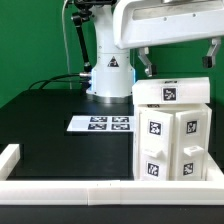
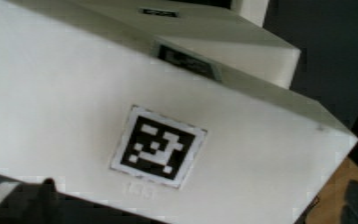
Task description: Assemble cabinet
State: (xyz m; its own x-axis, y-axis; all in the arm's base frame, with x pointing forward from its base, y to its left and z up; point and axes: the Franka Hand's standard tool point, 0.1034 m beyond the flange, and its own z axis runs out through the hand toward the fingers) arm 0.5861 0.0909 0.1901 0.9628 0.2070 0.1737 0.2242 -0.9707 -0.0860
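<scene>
The cabinet [image 1: 172, 138] is a large white boxy body with black-and-white tags, standing at the exterior view's right front. A flat white top piece [image 1: 172, 92] with a tag lies on it. My gripper [image 1: 178, 60] hangs just above that top piece, its jaws spread wide and empty, with one dark finger [image 1: 146, 62] over each side of it. In the wrist view the cabinet [image 2: 105, 90] fills the picture very close, one tag [image 2: 162, 148] facing the camera. A dark finger [image 2: 19, 203] shows at the picture's edge, beside the white surface.
The marker board [image 1: 102, 124] lies flat on the black table behind the cabinet's left. A low white border rail [image 1: 90, 190] runs along the front and turns up at the left [image 1: 12, 158]. The arm's base [image 1: 108, 75] and cables [image 1: 50, 84] stand at the back.
</scene>
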